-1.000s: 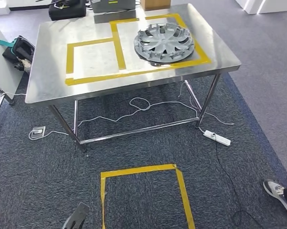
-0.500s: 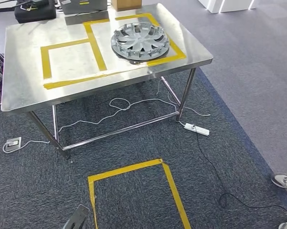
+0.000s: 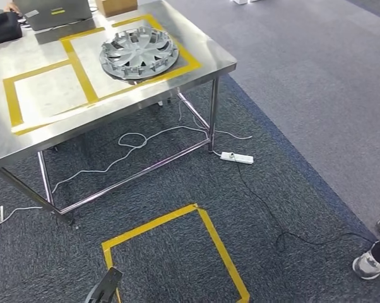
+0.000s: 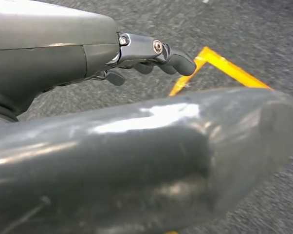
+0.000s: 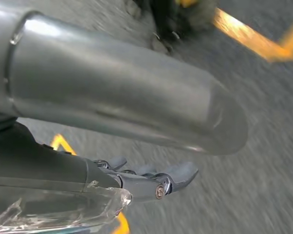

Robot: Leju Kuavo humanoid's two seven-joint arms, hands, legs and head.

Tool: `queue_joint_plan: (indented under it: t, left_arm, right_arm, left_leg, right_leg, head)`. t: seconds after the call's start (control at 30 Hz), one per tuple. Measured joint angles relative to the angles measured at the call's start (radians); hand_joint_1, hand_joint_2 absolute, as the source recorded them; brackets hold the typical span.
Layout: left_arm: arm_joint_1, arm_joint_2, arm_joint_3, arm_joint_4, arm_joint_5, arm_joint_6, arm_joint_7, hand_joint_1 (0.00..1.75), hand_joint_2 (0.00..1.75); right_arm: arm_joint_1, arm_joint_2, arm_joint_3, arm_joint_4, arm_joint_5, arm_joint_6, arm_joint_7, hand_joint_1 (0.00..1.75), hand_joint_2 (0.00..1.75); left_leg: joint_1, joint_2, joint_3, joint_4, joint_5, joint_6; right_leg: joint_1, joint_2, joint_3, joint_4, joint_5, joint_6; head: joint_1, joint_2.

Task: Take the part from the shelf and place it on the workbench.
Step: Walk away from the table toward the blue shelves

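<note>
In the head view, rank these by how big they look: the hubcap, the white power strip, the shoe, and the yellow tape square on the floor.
1. Tape square on the floor
2. Hubcap
3. Power strip and shoe: look about alike, and the shoe is nearer the camera, so unranked.

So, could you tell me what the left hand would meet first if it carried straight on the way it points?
Probably the grey carpet near the yellow tape; the left hand holds nothing, though depth is unclear.

Bright even light, glare on the steel table (image 3: pixel 197 47); wrist views motion-blurred.
</note>
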Motion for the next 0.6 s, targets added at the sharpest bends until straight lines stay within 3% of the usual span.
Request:
queue_joint_plan:
  t: [0.07,0.1,0.13,0.17,0.23,0.3,0.37,0.43,0.5,0.57,0.6]
  left_arm:
    - [-0.003,0.002,0.0,0.0,-0.006,-0.001,-0.001,0.0,0.0]
    - [-0.003,0.004,0.0,0.0,-0.009,-0.002,-0.001,0.0,0.0]
    - [-0.003,0.007,0.0,0.0,-0.012,-0.003,-0.001,0.0,0.0]
    - [-0.003,0.009,0.0,0.0,-0.013,-0.004,-0.001,0.0,0.0]
    - [-0.005,0.014,0.0,0.0,-0.016,-0.006,-0.001,0.0,0.0]
    - [-0.007,0.016,0.0,0.0,-0.017,-0.007,-0.001,0.0,0.0]
    - [-0.009,0.018,0.0,0.0,-0.018,-0.007,-0.001,0.0,0.0]
    - [-0.011,0.018,0.0,0.0,-0.02,-0.007,-0.002,0.0,0.0]
    - [-0.011,0.019,-0.001,0.0,-0.028,-0.007,-0.007,0.0,0.0]
    - [-0.004,0.02,-0.001,0.0,-0.031,-0.004,-0.012,0.0,0.0]
    - [0.003,0.021,-0.001,0.0,-0.026,0.0,-0.013,0.0,0.0]
  right_arm:
    - [-0.009,0.014,0.013,0.012,0.018,0.03,-0.053,0.0,0.0]
    - [-0.015,0.016,0.021,0.016,0.027,0.045,-0.093,0.0,0.0]
    - [-0.02,0.018,0.029,0.021,0.035,0.059,-0.133,0.0,0.0]
    - [-0.024,0.018,0.035,0.024,0.041,0.07,-0.166,0.0,0.0]
    - [-0.03,0.017,0.044,0.027,0.045,0.081,-0.2,0.0,0.0]
    - [-0.036,0.015,0.051,0.029,0.045,0.085,-0.208,0.0,0.0]
    - [-0.041,0.014,0.056,0.03,0.046,0.086,-0.211,0.0,0.0]
    - [-0.038,0.012,0.059,0.031,0.047,0.086,-0.216,0.0,0.0]
    - [-0.034,0.011,0.062,0.034,0.05,0.088,-0.223,0.0,0.0]
    - [-0.039,0.011,0.063,0.039,0.054,0.089,-0.212,0.0,0.0]
    - [-0.041,0.011,0.064,0.041,0.057,0.09,-0.194,0.0,0.0]
  left_leg:
    - [0.001,-0.046,-0.051,0.109,-0.062,-0.005]
    - [0.001,-0.056,-0.084,0.177,-0.091,-0.005]
    - [0.001,-0.061,-0.111,0.227,-0.105,-0.005]
    - [0.0,-0.064,-0.122,0.246,-0.099,-0.003]
    - [0.002,-0.073,-0.09,0.173,-0.037,0.0]
    - [0.008,-0.111,-0.03,0.045,0.019,0.002]
    - [0.011,-0.137,-0.005,-0.015,0.03,0.006]
    - [0.01,-0.124,-0.006,-0.02,0.034,0.018]
    - [0.011,-0.105,-0.007,-0.024,0.04,0.032]
    - [0.01,-0.08,-0.008,-0.025,0.042,0.04]
    - [0.008,-0.066,-0.008,-0.025,0.041,0.042]
  right_leg:
    - [-0.001,0.023,-0.006,-0.002,0.006,-0.011]
    - [-0.001,0.036,-0.009,-0.002,0.008,-0.014]
    - [0.0,0.051,-0.012,-0.002,0.01,-0.015]
    - [0.0,0.064,-0.014,-0.001,0.012,-0.016]
    - [0.0,0.091,-0.014,0.0,0.015,-0.013]
    - [0.001,0.115,-0.019,0.006,0.017,-0.005]
    - [0.002,0.134,-0.03,0.009,0.021,0.006]
    - [0.0,0.146,-0.04,0.005,0.028,0.018]
    - [0.0,0.11,-0.058,0.031,0.009,0.029]
    - [0.002,0.053,-0.108,0.139,-0.057,0.037]
    - [0.001,0.038,-0.139,0.211,-0.093,0.04]
  head:
    - [-0.003,0.0]
    - [-0.004,0.0]
    - [-0.004,0.0]
    - [-0.004,0.0]
    - [-0.004,0.0]
    - [-0.004,0.0]
    - [-0.004,0.0]
    - [-0.004,0.0]
    - [0.003,0.0]
    - [0.012,0.0]
    - [0.013,0.0]
